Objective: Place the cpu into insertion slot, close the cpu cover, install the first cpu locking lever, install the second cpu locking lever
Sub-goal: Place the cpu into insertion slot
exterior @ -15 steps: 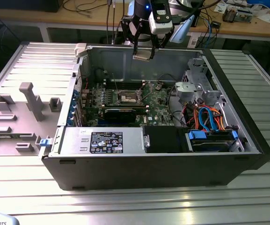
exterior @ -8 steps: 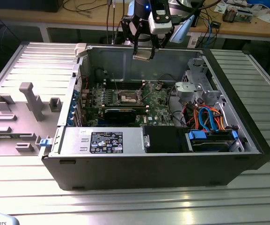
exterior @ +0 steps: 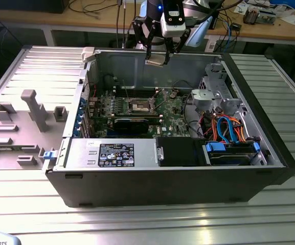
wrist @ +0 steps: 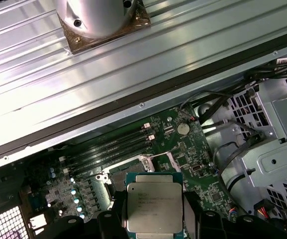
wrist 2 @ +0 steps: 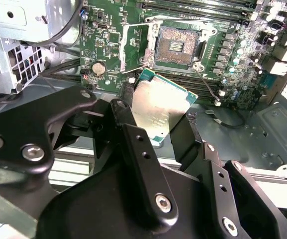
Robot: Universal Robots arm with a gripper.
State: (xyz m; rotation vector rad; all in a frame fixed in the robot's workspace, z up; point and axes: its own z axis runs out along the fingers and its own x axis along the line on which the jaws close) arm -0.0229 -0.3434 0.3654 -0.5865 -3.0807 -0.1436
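A ribbed metal table [exterior: 137,224] bears an open computer case [exterior: 162,184]. Above its far wall we see the gripper [exterior: 158,55] clamped on two opposite edges of the chip [exterior: 156,61], which is near-square, its metal top facing both wrist views. The socket [wrist 2: 177,46] lies uncovered below, well apart. Fingers [wrist 2: 138,149] hide the chip's sides.

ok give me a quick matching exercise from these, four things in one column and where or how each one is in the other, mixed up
Column one:
1 cpu
2 insertion slot
3 round coin battery
4 orange and blue cables

Column two:
a empty, contacts bare
b held between the jaws
c inside the case, at the exterior view's right
d silver disc on the green board

Pairs: 1-b, 2-a, 3-d, 4-c
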